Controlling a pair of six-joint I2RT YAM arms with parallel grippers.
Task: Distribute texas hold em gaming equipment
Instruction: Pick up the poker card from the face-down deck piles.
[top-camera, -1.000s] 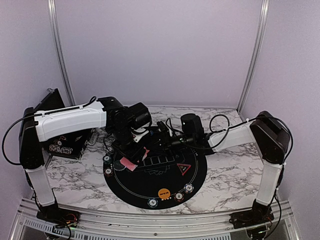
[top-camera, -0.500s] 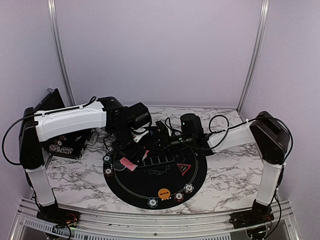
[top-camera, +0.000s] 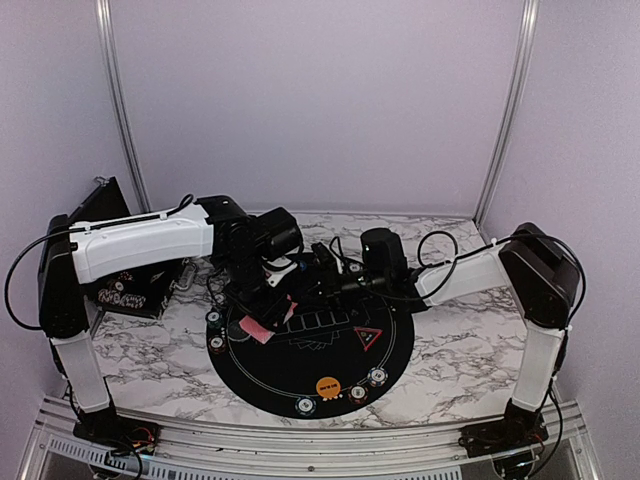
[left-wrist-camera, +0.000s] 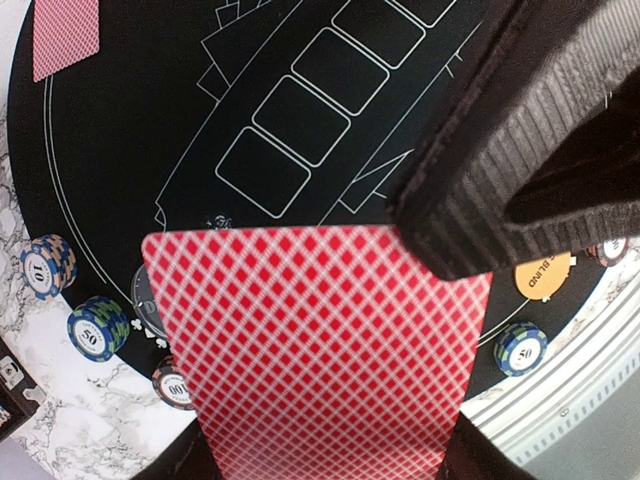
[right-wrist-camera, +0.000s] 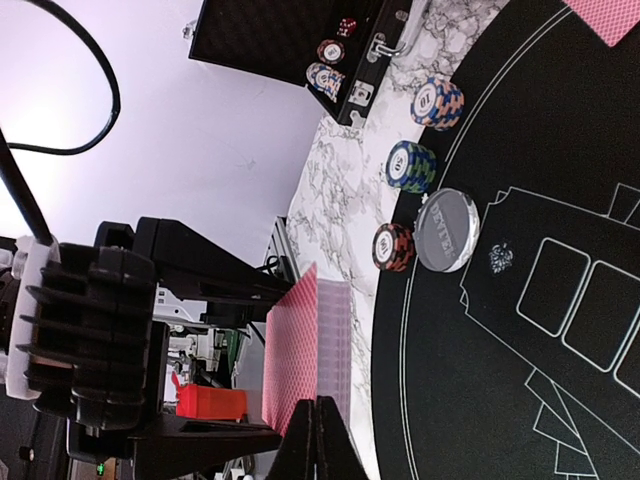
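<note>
Two arms meet over the far left part of the round black mat (top-camera: 392, 345). The left arm's white link runs level to the right from its raised shoulder, and its wrist bends down over the mat. The left gripper (top-camera: 272, 300) is partly closed around a deck (left-wrist-camera: 320, 350) of red-backed cards and holds it above the mat.

The right arm stretches leftward and low from its tall elbow, with the right gripper (right-wrist-camera: 315, 420) pointing at the deck. Its fingers are pressed fully together, pinching the corner of the top card (right-wrist-camera: 290, 355).

One loose card (top-camera: 255, 327) lies on the mat near its left edge. Three chip stacks (left-wrist-camera: 98, 328) sit along that rim. An orange disc (top-camera: 327, 385) lies near the mat's near edge and a red triangle marker (top-camera: 367, 336) lies right of centre.
</note>
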